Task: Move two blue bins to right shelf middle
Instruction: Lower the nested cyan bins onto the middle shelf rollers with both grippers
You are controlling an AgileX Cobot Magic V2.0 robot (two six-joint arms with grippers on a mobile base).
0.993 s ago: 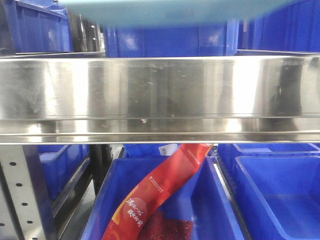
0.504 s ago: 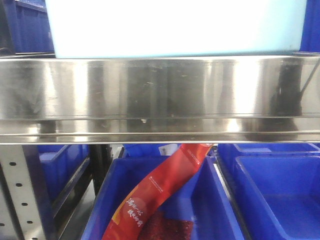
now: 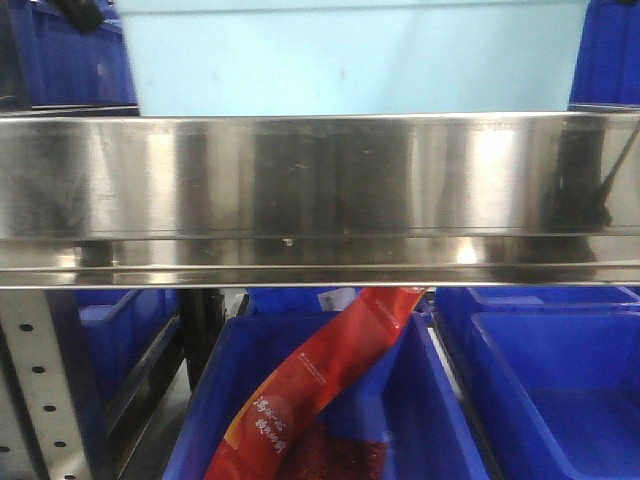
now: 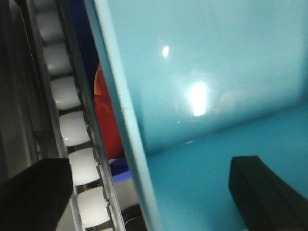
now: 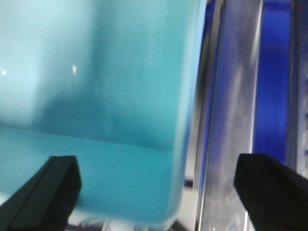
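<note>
The pale light-blue bin (image 3: 350,60) fills the top of the front view, its lower edge hidden behind the steel shelf beam (image 3: 320,190), so whether it rests on the shelf or hangs just above it cannot be told. Only one such bin shows. Dark blue bins (image 3: 60,60) flank it at the upper left and upper right.

In the left wrist view the left pincer (image 4: 154,187) straddles the bin's rim (image 4: 122,110), one finger outside at the lower left over the white rollers (image 4: 72,127), the other inside at the lower right. The fingers stand wide of the wall, so it looks spread and not clamped. The right pincer (image 5: 159,190) likewise straddles the opposite wall, one finger inside at the lower left, one outside at the lower right over the steel rail (image 5: 231,120); it also looks spread.

Risks, as I judge them:
- With neither pincer clamping, the bin may roll on the rollers.
- A finger inside the bin could catch the rim on withdrawal and drag or tip it.
- The outer fingers sit near the rollers and rail and could strike them.

Below, a red packet (image 3: 320,380) leans in a lower dark blue bin (image 3: 430,420), well clear.
</note>
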